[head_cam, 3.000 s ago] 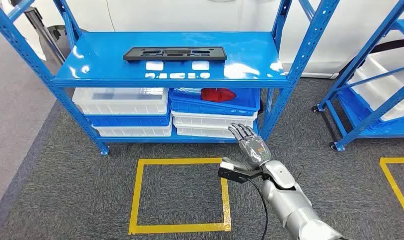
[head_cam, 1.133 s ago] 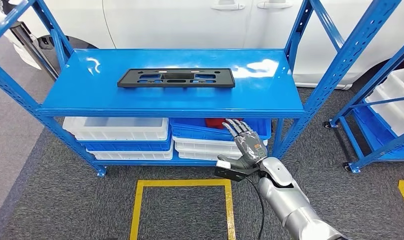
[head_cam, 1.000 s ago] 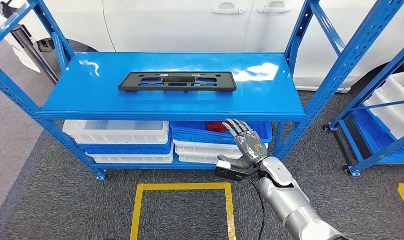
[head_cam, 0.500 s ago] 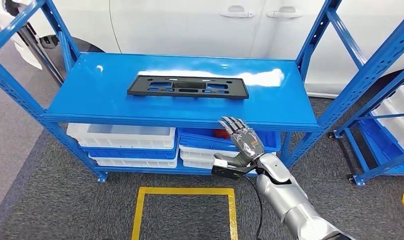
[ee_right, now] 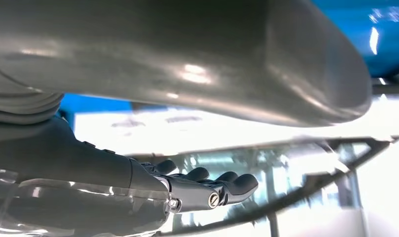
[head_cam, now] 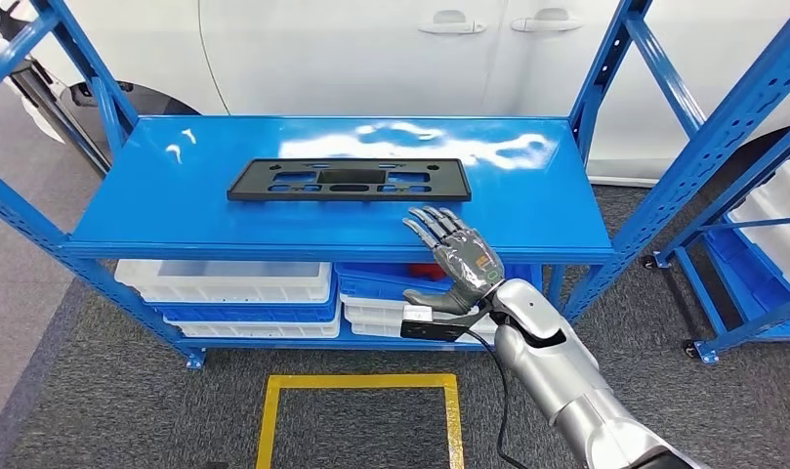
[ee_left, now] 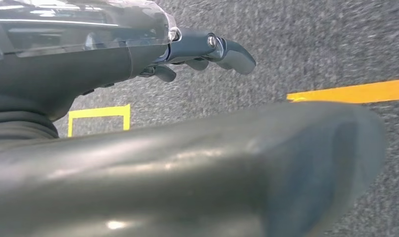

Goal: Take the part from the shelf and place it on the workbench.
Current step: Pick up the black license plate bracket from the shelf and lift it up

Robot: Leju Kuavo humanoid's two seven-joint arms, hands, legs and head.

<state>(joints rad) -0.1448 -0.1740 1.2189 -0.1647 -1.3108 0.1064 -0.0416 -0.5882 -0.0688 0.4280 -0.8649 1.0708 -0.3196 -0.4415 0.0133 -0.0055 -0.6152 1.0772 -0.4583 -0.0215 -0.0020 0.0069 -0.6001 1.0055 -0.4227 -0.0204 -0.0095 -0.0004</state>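
Note:
In the head view a flat black part (head_cam: 347,180) with several cut-outs lies lengthwise on the top board of the blue shelf (head_cam: 176,210), a little behind the middle. My right hand (head_cam: 452,256) hovers at the shelf's front edge, just right of and nearer than the part, apart from it. Its fingers are stretched out and spread, with nothing in them. In the right wrist view the same fingers (ee_right: 212,187) reach out straight and bare. In the left wrist view my left hand (ee_left: 138,49) hangs over grey carpet, fingers (ee_left: 222,47) loosely extended, holding nothing.
White and blue bins (head_cam: 229,283) are stacked under the top board. Blue uprights (head_cam: 605,59) stand at the shelf's corners, and a second blue rack (head_cam: 752,195) is at the right. A white car (head_cam: 371,49) is behind. Yellow floor tape (head_cam: 361,383) marks a square below.
The view has shifted closer to the shelf. My right hand has risen from in front of the lower bins to the level of the top board's front edge, nearer the part.

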